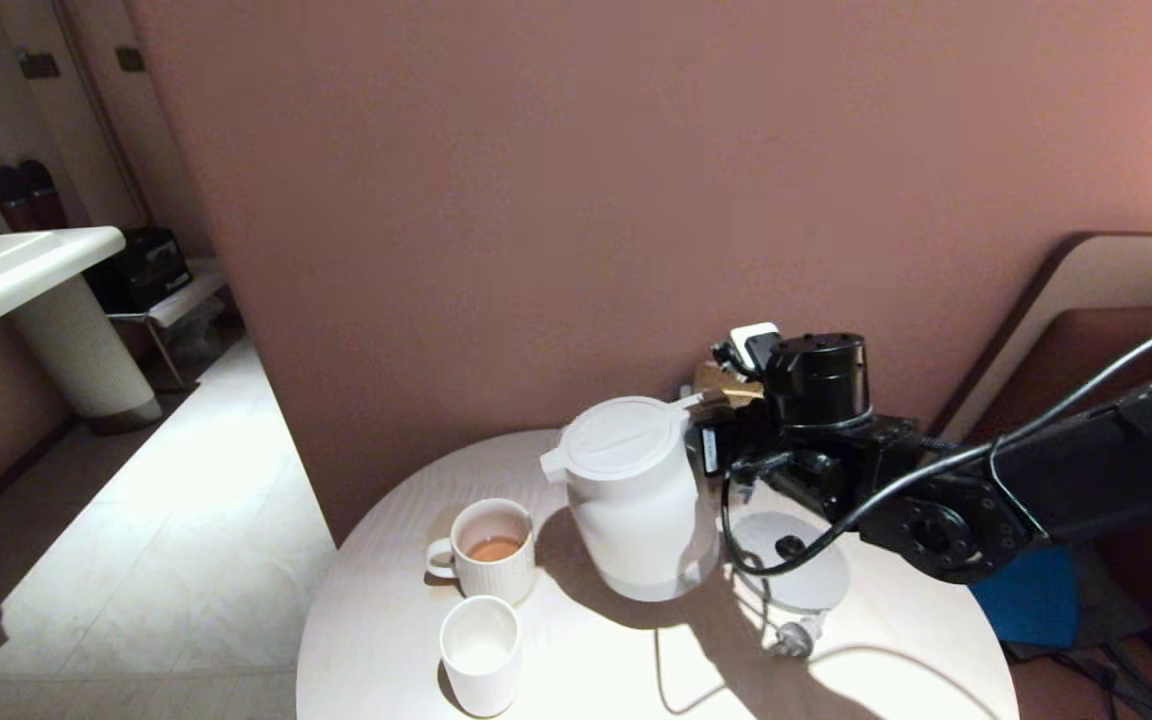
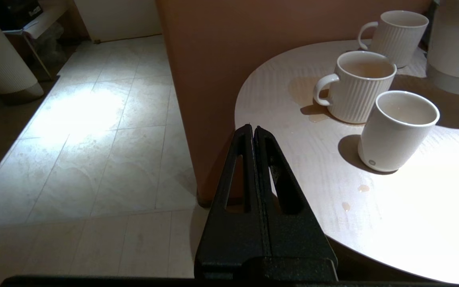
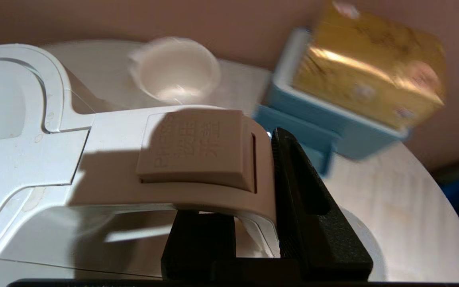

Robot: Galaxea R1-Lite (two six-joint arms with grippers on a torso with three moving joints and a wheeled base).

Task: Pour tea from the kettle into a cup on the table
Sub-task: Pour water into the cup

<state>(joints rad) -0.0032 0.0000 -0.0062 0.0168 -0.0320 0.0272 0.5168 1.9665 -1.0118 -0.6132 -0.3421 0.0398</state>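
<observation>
The right gripper (image 3: 253, 207) is clamped on the handle of the kettle (image 1: 636, 500), which is up off its base (image 1: 816, 580) on the table (image 1: 886, 660). The cup (image 1: 481, 650) stands near the front edge, just beside a mug (image 1: 491, 550) with tea (image 1: 494, 548) in it. A fast tip could spill tea or bump both. The cord (image 1: 676, 680) lies close by. Room is tight. The left gripper (image 2: 253, 135) is pinched shut, holding nothing, out past the table's edge.

Pink wall (image 1: 576, 200), pale tiled floor (image 1: 186, 520), washbasin (image 1: 6, 270).
</observation>
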